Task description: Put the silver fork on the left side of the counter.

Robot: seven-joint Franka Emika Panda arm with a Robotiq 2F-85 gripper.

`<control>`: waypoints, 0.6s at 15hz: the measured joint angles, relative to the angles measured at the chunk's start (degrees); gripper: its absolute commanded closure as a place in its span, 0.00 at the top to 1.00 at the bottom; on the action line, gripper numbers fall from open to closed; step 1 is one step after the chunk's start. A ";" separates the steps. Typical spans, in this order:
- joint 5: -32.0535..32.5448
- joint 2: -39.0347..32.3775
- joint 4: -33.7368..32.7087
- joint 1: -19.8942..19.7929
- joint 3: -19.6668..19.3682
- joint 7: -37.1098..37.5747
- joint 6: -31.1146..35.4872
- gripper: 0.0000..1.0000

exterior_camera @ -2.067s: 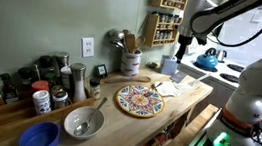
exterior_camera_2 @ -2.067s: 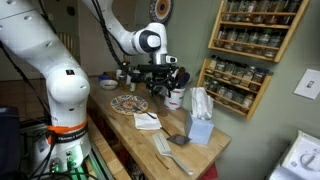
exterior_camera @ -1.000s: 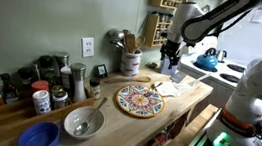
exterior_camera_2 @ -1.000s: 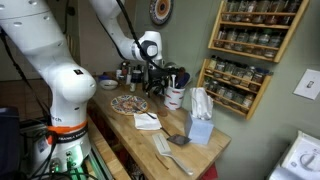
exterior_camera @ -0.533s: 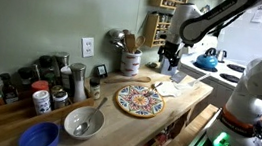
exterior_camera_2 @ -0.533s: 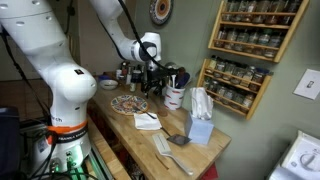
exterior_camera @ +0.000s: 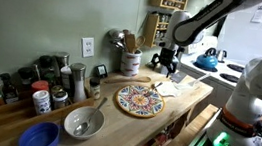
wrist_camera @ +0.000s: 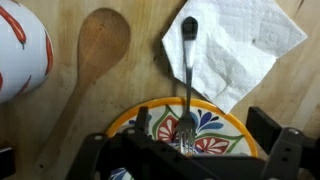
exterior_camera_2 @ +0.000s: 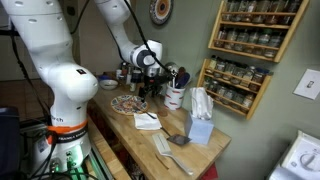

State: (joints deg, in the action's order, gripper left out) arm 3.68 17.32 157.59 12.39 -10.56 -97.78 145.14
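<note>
**Robot hand poised, fingers spread, above fork on kitchen desk**

The white jointed robot arm (exterior_camera: 215,13) reaches in over the long light-tan wooden butcher-block desk (exterior_camera: 115,123), seen in both exterior views. Its dark hand (exterior_camera: 164,61) hangs above the far end of the worktop with the fingers spread wide and nothing between them. In the wrist view the two fingers of the hand (wrist_camera: 185,150) frame the lower edge of the picture, well apart, one on each side of the fork.

Below the hand lies the round ceramic plate with a yellow rim and a painted floral pattern (wrist_camera: 225,125). Just beyond it is a crumpled white paper napkin (wrist_camera: 235,45). To one side stands a white crock with red markings (wrist_camera: 20,50), and a pale wooden spoon (wrist_camera: 95,50) lies flat on the wood between the crock and the napkin.

The slim, shiny silver fork (wrist_camera: 188,75) bridges plate and napkin: its tines rest on the plate's rim and its handle end on the napkin. In the exterior views the fork is small, and the hand appears to be clear of it.
</note>
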 measured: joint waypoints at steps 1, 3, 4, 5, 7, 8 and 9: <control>-2.66 -0.85 -0.01 0.44 -0.24 -4.10 0.45 1.00; -7.48 -2.45 0.00 0.90 -0.30 -11.61 0.68 1.00; -9.46 -3.30 0.00 0.98 -0.29 -14.82 0.68 1.00; -11.19 -4.20 0.01 0.98 -0.28 -17.64 0.68 1.00; -14.15 -6.15 -0.03 0.85 -0.21 -22.50 0.74 1.00; -15.41 -7.06 -0.09 0.68 -0.06 -24.37 0.95 1.00; -16.52 -7.88 -0.14 0.41 0.18 -26.04 1.31 1.00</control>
State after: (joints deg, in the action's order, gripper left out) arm -12.84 9.44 157.45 12.80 -10.38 -123.82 146.45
